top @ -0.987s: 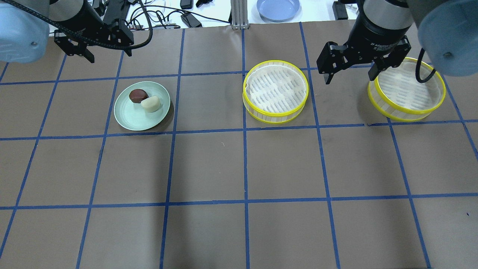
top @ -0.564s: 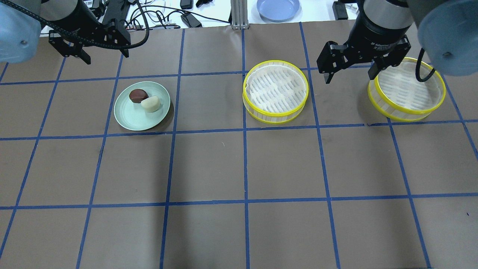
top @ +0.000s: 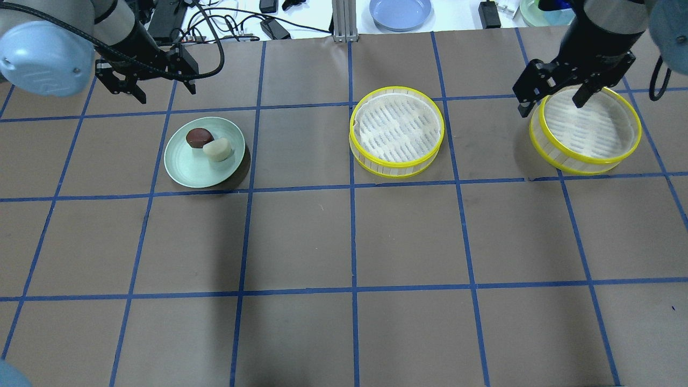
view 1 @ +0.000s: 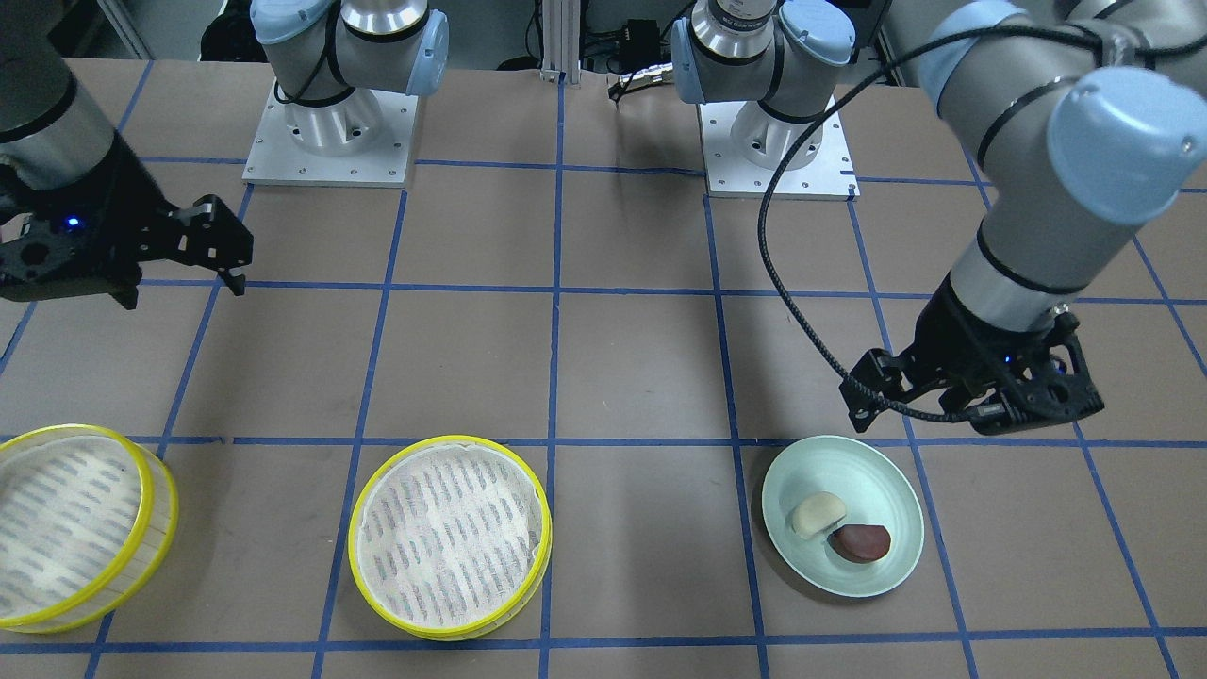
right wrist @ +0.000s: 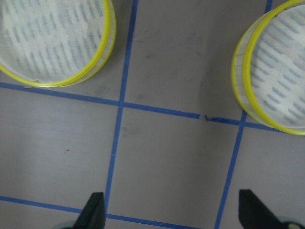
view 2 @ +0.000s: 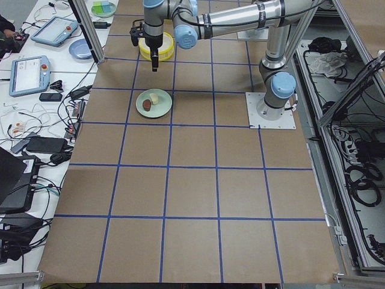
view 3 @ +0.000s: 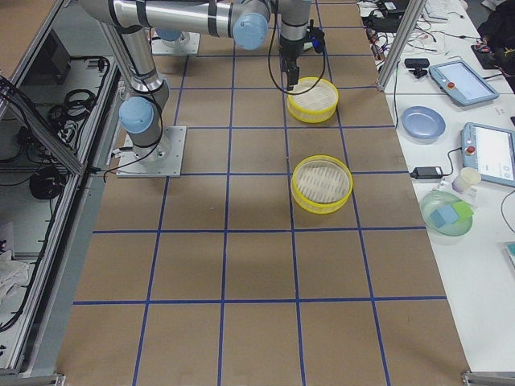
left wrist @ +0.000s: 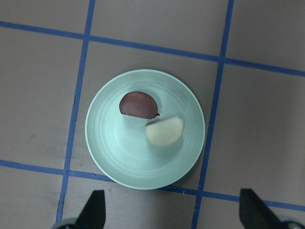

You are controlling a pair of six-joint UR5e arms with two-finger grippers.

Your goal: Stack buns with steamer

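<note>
A cream-white bun [top: 217, 149] and a dark reddish-brown bun [top: 199, 137] lie side by side on a pale green plate [top: 183, 166]. Two yellow-rimmed steamer tiers stand apart on the table, one in the middle [top: 396, 131] and one at the right [top: 586, 130]; both hold nothing. My left gripper [top: 164, 92] is open and empty, high above the table just behind the plate. Its wrist view shows both buns [left wrist: 164, 132] [left wrist: 138, 105]. My right gripper [top: 551, 105] is open and empty, high up by the right tier's left rim. Its wrist view shows both tiers [right wrist: 52, 43] [right wrist: 281, 71].
The table is brown paper with a blue tape grid. A blue plate [top: 400, 12], cables and devices lie beyond the far edge. The two arm bases [view 1: 330, 123] [view 1: 773, 132] stand at the robot's side of the table.
My left gripper has moved right and nearer the plate. My right gripper has moved right, toward the right tier. Both stay open; the buns and tiers have not moved.
</note>
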